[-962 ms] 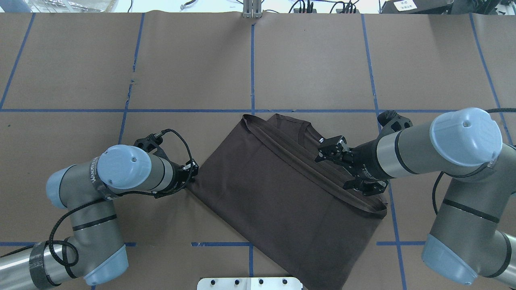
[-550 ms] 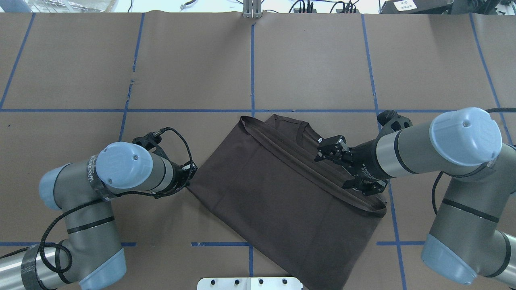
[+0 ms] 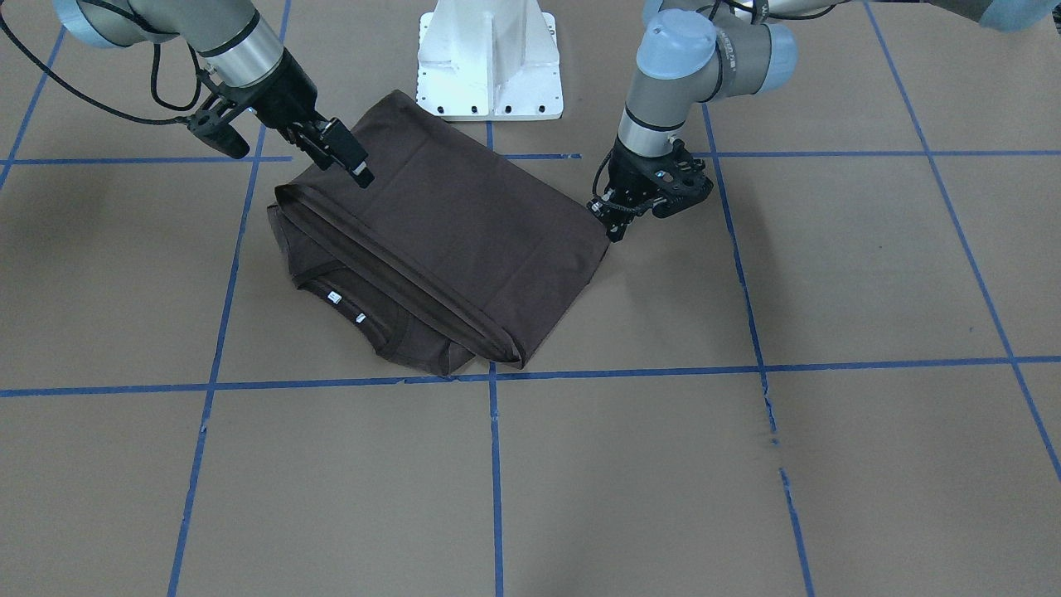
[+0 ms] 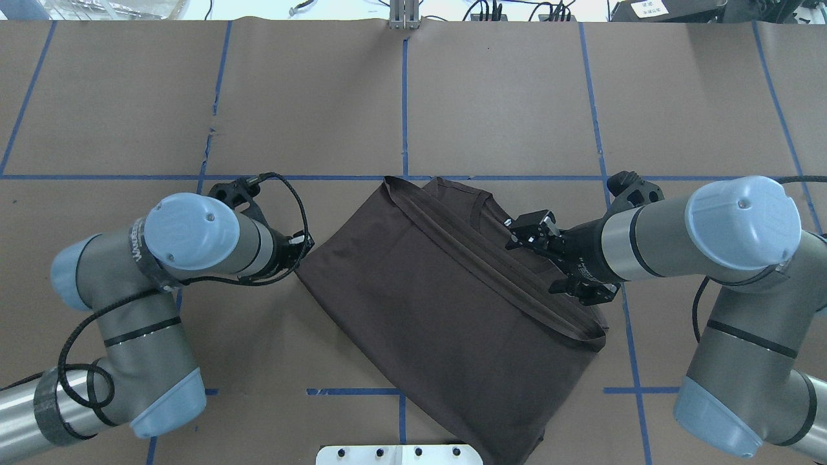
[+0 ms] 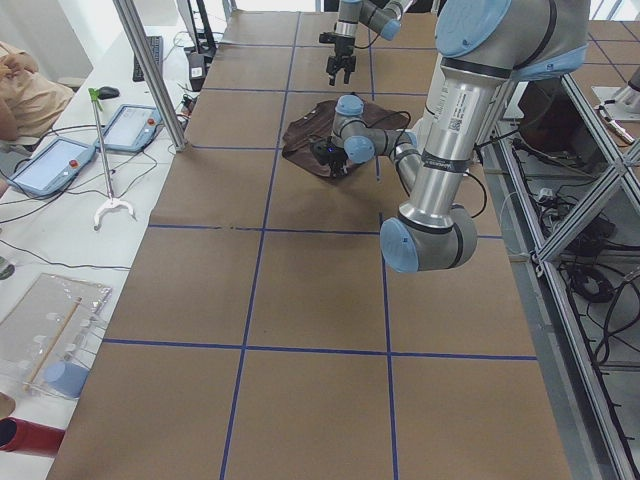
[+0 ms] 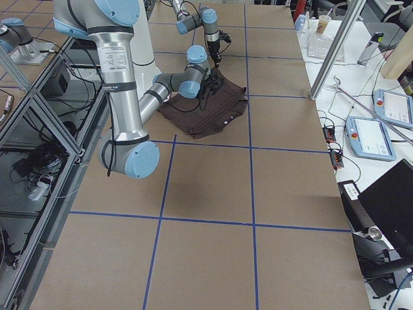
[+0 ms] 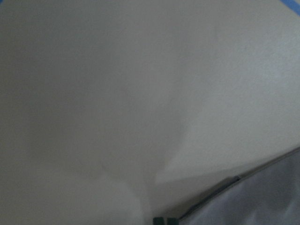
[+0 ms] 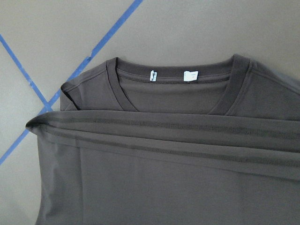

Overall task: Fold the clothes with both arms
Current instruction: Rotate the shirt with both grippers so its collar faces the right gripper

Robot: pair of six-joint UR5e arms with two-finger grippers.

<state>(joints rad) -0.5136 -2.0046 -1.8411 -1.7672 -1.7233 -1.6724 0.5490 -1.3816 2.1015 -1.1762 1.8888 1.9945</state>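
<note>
A: Where the left claw [image 4: 302,247] meets the table [image 4: 504,97], what is its state?
B: Closed on a corner of the shirt [image 4: 439,303]. Shirt lies folded at mid-table, collar [image 8: 122,91] on the far side. Right claw [image 4: 541,261]: spread open, above the shirt near the collar.

- Left wrist view is blurred and washed out; only a grey edge of the dark brown short-sleeved T-shirt [image 7: 276,197] shows at its lower right.
- Black two-finger left end effector [image 3: 612,229]: jaws closed in the front view, and hidden under its own wrist overhead.
- T-shirt's near hem is cut off by the overhead view's bottom edge.
- Print on the white neck labels [image 8: 152,75] is unreadable.
</note>
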